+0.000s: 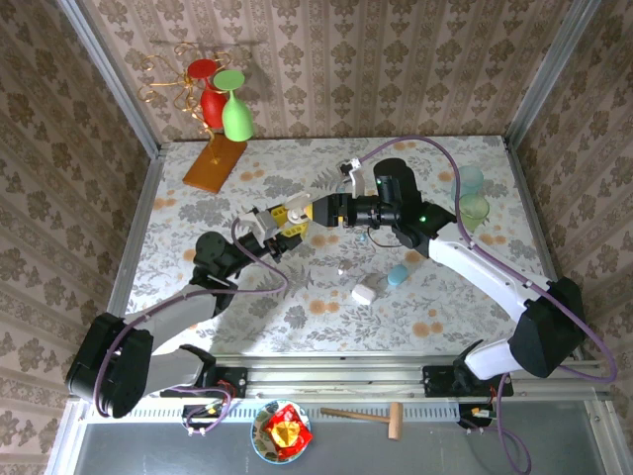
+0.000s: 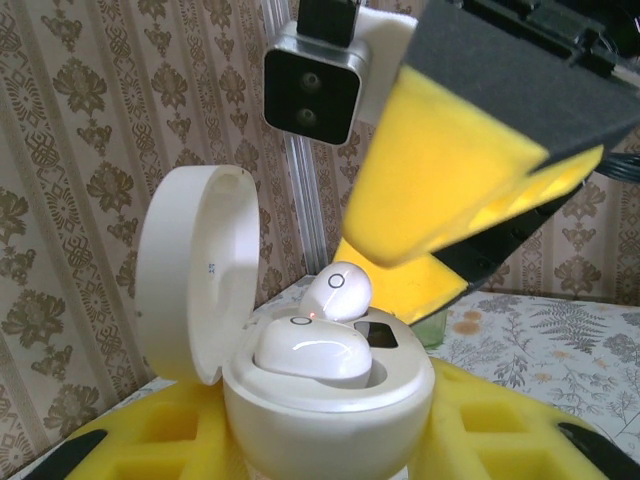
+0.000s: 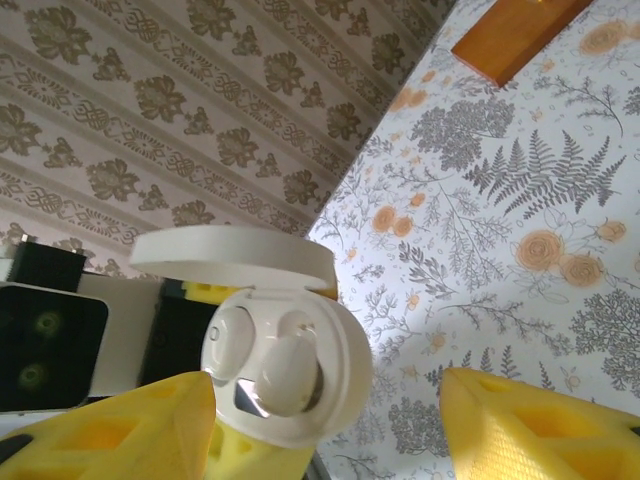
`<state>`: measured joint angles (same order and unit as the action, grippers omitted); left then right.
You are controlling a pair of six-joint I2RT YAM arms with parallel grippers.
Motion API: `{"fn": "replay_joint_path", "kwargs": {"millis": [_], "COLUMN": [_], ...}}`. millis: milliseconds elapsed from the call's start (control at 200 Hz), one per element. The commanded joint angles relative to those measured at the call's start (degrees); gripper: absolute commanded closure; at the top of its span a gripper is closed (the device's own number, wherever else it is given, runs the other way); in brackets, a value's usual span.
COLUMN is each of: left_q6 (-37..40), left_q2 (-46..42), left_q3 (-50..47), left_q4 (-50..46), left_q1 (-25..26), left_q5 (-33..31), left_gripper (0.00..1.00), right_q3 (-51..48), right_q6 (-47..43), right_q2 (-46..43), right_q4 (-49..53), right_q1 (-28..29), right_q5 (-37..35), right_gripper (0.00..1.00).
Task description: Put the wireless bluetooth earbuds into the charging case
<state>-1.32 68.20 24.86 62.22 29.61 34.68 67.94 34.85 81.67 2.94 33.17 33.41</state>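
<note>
The white charging case (image 2: 320,420) stands upright with its lid (image 2: 195,265) swung open, and my left gripper (image 2: 325,445) is shut on its body between yellow pads (image 2: 150,430). One white earbud (image 2: 312,350) lies seated in its well. The second earbud (image 2: 337,292) behind it sits tilted up. In the right wrist view the case (image 3: 290,370) shows both earbuds (image 3: 290,375) in the wells. My right gripper (image 3: 325,440) is open just over the case, one yellow finger (image 2: 450,170) close above the raised earbud. From above, the two grippers (image 1: 297,216) meet mid-table.
On the floral table (image 1: 297,307) lie a white pebble-shaped piece (image 1: 364,293), a light-blue one (image 1: 398,275) and a tiny white bit (image 1: 341,269). Translucent green cups (image 1: 473,203) stand at the right. A wooden stand with red and green glasses (image 1: 223,109) is at the back left.
</note>
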Motion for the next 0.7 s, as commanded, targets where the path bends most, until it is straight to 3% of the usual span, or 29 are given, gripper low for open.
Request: {"fn": "replay_joint_path", "kwargs": {"millis": [0, 305, 695], "left_q6": [-0.6, -0.3, -0.3], "left_q2": [-0.6, -1.7, -2.3], "left_q3": [1.9, 1.7, 1.6], "left_q4": [2.1, 1.1, 0.8], "left_q1": [0.1, 0.1, 0.1], "left_q5": [0.3, 0.2, 0.5], "left_gripper": [0.78, 0.78, 0.78], "right_q3": [-1.3, -0.5, 1.9], "right_q6": [-0.9, -0.2, -0.5], "right_q2": [-1.3, -0.8, 1.5], "right_q4": [-0.2, 0.0, 0.6], "right_q1": [0.2, -0.8, -1.0], "right_q5": [-0.4, -2.1, -3.5], "right_gripper": [0.40, 0.48, 0.50]}}
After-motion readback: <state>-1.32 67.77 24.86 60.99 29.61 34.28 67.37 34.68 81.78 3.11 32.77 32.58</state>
